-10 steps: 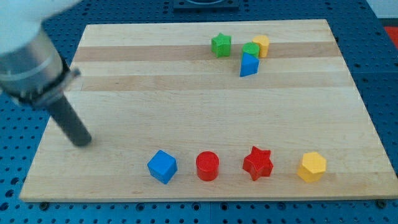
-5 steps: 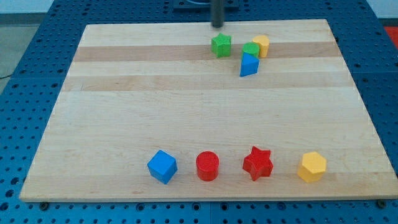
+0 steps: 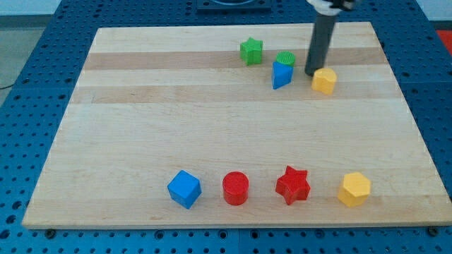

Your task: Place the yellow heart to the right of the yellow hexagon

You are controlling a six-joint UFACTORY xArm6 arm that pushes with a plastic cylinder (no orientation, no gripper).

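Yellow heart [image 3: 324,81] sits in the upper right part of the wooden board [image 3: 141,127], just right of the blue triangular block [image 3: 282,74] and green cylinder [image 3: 285,58], w/ a small gap between. My tip [image 3: 311,73] is right at the heart's upper-left edge, touching or as good as; rod comes down from the view's top. No pincer on this arm, just the bare rod, so nothing to clench or release and nothing grasped.

Progress, as I judge it: barely begun. Yellow hexagon [image 3: 354,189] is far off at the view's bottom right, last in the row after blue cube [image 3: 184,188], red cylinder [image 3: 235,188] and red star [image 3: 292,185]. Heart is well apart from it, above and slightly left. Left to do: push heart down the board, past the hexagon's right side, ending beside it near the board's right edge. Not much room there, so approx. a down-and-right line, then settle.

Orientation: heart too small to read for sure. Looks nearly as wide as long, no clear long axis; which way the point faces I can't tell.

Green star [image 3: 251,51] is out of the way, upper middle.
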